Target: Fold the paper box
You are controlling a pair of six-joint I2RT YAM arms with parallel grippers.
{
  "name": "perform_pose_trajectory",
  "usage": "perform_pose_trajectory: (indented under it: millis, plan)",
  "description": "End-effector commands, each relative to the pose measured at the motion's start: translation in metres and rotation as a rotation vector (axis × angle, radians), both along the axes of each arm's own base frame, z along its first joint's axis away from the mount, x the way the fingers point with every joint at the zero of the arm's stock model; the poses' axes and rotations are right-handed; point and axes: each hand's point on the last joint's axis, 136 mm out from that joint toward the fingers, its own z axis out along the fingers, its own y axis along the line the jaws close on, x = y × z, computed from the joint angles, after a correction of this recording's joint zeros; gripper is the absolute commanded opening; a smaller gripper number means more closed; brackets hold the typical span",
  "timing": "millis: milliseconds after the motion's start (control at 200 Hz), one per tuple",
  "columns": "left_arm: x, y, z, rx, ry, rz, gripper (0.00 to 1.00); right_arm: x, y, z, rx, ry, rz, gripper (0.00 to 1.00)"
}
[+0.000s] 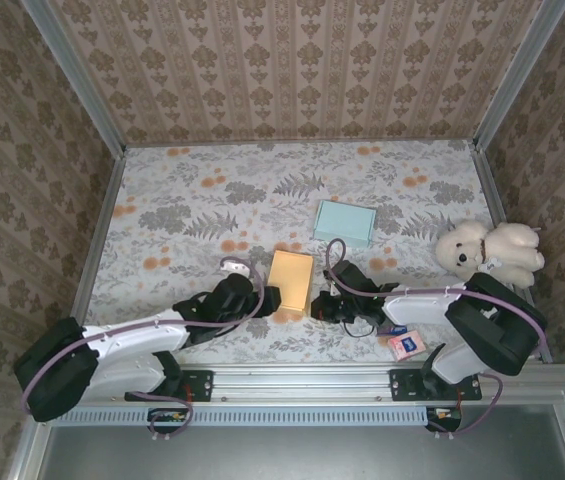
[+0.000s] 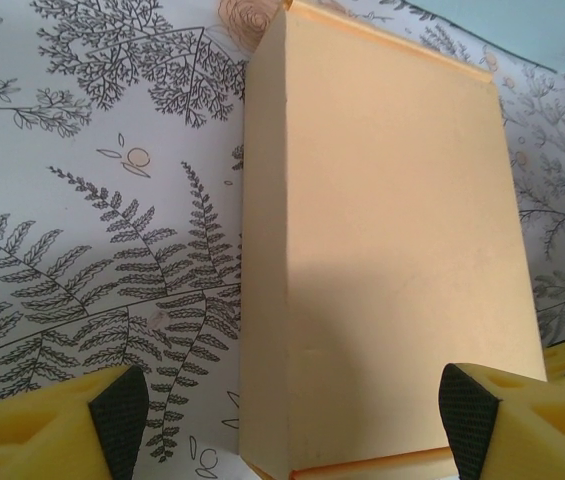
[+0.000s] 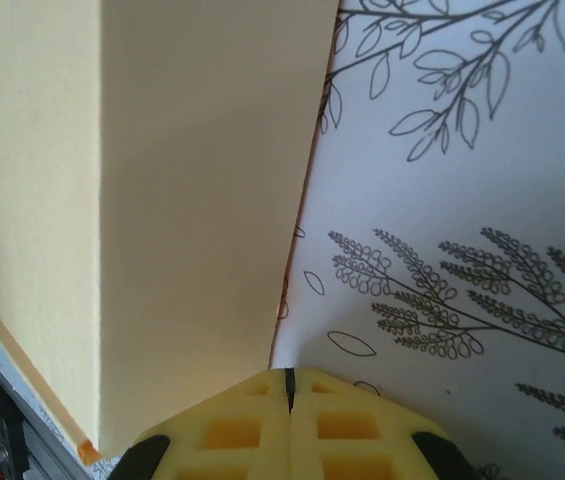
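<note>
Pale orange rectangular paper box (image 1: 291, 283) lies flat on the floral-print tabletop (image 1: 212, 200), folded shut as far as I can see, long axis running away from the arm bases. It sits between the two hands.

Left hand (image 1: 262, 298): open, jaws spread wide at the box's near-left corner. In the wrist view one yellow foam pad (image 2: 112, 415) hangs over bare cloth left of the box and the other sits at the box's right edge. Can't tell if either pad touches.

Right hand (image 1: 320, 303): closed, pads pressed flat together, nothing between them. Its tip is just beside the box's right side wall; contact not clear.

Room around the box:
- Left: bare cloth out to the wall, wide open.
- Far side: open cloth, apart from a light blue flat rectangular piece (image 1: 344, 222) near the box's far-right corner, not touching.
- Right: white plush teddy bear (image 1: 489, 252) well apart, against the right wall.
- Near-right: small pink card-like item (image 1: 407, 345) tucked under the right arm by the metal rail.

Hard to make out:
- The box's near end is cropped at the bottom of the left wrist view.
- In the right wrist view the box runs off the top and left edges.
- The pink item is partly covered and too small to identify.
</note>
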Motion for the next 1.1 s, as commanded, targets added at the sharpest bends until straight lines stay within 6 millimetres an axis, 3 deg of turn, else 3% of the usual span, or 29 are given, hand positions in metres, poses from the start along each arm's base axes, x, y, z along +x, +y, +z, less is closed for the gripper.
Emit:
perform_pose_trajectory:
  millis: [0, 445, 725, 1095]
  plan:
    - [0.0, -0.002, -0.005, -0.005, 0.002, 0.012, 0.79, -0.002, -0.001, -0.011, -0.015, 0.017, -0.018, 0.0]
    - [-0.016, -0.031, -0.001, -0.03, 0.009, -0.061, 0.76, -0.003, -0.006, -0.017, -0.039, 0.024, -0.025, 0.0]
    - [-0.041, -0.083, 0.024, -0.088, -0.04, -0.193, 0.74, 0.0, -0.002, -0.014, -0.006, 0.009, -0.04, 0.0]
    - [-0.056, -0.12, 0.028, -0.146, -0.026, -0.294, 0.72, -0.001, 0.006, -0.009, 0.038, 0.005, -0.019, 0.0]
